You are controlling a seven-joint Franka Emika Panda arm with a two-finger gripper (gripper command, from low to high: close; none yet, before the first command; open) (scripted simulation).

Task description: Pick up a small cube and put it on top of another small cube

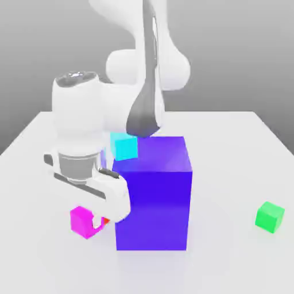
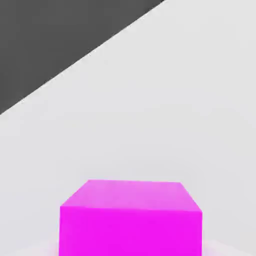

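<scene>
On the worktop (image 1: 229, 172), your arm (image 1: 77, 115) reaches down beside the large blue block (image 1: 152, 209). The hand (image 1: 93, 222) is tilted, low, and closed on the small magenta cube (image 1: 81, 221) at the worktop—presumably to secure it before lifting. The cyan cube (image 1: 124, 147) sits on the block—its height calls for clearance if you stack there.

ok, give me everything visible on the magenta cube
The small magenta cube is plain, flat-faced and sharp-edged, plastic-looking, with a paler top in the hand view and no visible damage. It sits cornerwise to the exterior view, on the left of the big blue-violet block there. The claw appears shut on it, partly covering one side. Can't tell if its underside touches the table.
</scene>
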